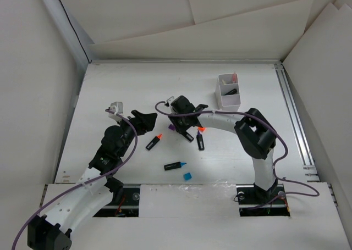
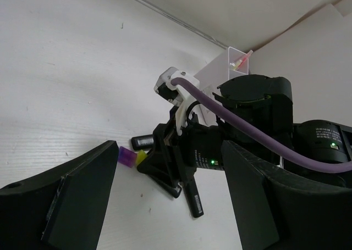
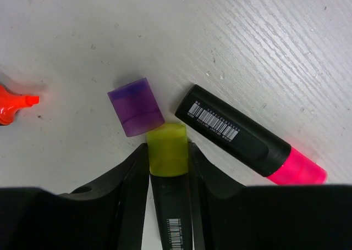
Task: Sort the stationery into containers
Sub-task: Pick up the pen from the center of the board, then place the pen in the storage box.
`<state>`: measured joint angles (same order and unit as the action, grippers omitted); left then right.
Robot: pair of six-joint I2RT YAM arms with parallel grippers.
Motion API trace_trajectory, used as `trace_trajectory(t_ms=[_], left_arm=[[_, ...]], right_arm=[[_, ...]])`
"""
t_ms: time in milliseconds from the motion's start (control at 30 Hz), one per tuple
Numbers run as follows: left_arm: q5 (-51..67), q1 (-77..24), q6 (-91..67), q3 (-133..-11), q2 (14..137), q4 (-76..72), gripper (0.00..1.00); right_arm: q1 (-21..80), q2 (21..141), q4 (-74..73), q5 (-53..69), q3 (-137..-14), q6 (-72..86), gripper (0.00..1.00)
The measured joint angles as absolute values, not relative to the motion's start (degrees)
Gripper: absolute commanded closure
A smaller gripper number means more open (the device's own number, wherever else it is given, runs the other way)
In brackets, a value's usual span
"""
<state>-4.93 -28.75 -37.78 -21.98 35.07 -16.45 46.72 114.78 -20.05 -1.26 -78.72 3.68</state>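
Observation:
My right gripper (image 3: pixel 168 157) sits low on the table, its fingers pressed against both sides of a black highlighter with a yellow cap (image 3: pixel 168 149). A loose purple cap (image 3: pixel 136 106) touches the yellow cap's tip. A pink-capped highlighter (image 3: pixel 236 134) lies just to the right, and an uncapped orange tip (image 3: pixel 14 104) shows at the far left. In the top view the right gripper (image 1: pixel 179 126) is mid-table. My left gripper (image 1: pixel 147 121) hovers to its left, open and holding nothing. The white box (image 1: pixel 228 90) stands at the back right with pens in it.
An orange-tipped highlighter (image 1: pixel 153 143), a second black highlighter (image 1: pixel 201 138), a blue highlighter (image 1: pixel 174 165) and a small blue cap (image 1: pixel 188 176) lie in front of the grippers. White boards wall the table on the left, back and right.

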Motion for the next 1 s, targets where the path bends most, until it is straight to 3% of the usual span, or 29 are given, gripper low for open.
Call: trace_trajectory(t_ms=[367, 700, 833, 1000], left_arm=[[-5.0, -28.8, -37.8, -22.0, 35.1, -16.5, 0.27], [-3.4, -28.8, -37.8, -21.8, 37.3, -17.8, 0.27], [-1.8, -28.8, -37.8, -21.7, 38.6, -18.7, 0.27], [0.4, -28.8, -37.7, -21.7, 41.2, -20.3, 0.27]], right_arm=[[46.4, 106.0, -20.0, -1.5, -74.8, 3.8, 0.86], [34.7, 87.8, -6.3, -1.1, -67.1, 10.3, 0.85], [30.7, 83.8, 0.6, -8.0, -63.1, 15.2, 0.84], [28.8, 82.7, 9.3, -25.5, -59.9, 19.7, 0.84]])
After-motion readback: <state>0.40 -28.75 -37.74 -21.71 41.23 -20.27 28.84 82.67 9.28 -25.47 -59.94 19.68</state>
